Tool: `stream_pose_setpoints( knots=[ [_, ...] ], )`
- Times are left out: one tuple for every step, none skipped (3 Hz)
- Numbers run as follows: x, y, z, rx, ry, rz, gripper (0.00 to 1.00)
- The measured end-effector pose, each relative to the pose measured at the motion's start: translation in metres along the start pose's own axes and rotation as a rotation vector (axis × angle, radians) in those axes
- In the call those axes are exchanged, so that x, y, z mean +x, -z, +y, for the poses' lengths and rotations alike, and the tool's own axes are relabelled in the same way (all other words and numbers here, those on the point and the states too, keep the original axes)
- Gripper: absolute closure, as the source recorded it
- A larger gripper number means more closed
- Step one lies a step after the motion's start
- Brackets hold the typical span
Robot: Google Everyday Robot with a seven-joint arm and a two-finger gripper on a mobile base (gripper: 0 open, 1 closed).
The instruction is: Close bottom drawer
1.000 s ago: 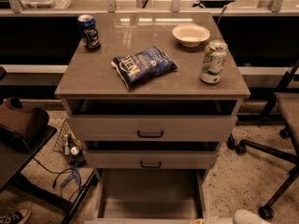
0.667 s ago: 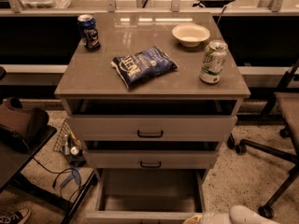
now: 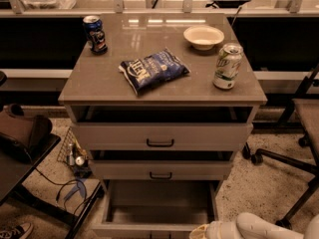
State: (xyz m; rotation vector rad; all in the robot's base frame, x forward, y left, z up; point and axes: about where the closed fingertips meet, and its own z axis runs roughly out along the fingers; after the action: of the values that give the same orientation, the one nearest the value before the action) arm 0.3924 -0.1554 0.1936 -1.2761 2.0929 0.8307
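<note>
**Bottom drawer open, gripper at its front right corner**

The bottom drawer sits in the lower centre of the frame, pulled out towards the bottom edge. Its wide side runs left to right and its inside is bare.

The cabinet has three drawers. The two upper drawers each show one black handle.

On top are two cans, one bowl and one blue bag.

The gripper is at the bottom edge, right of centre, just beside the drawer's front. It is closed, but I cannot tell whether it is gripping anything.
</note>
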Motion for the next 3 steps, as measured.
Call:
stream_pose_setpoints(
  knots=[
    [-0.007, -0.009, -0.008, -0.001, 0.015, 0.006, 1.00],
    [-0.031, -0.027, -0.030, 0.001, 0.049, 0.023, 1.00],
    [-0.036, -0.031, -0.035, 0.001, 0.055, 0.027, 1.00]
  ],
)
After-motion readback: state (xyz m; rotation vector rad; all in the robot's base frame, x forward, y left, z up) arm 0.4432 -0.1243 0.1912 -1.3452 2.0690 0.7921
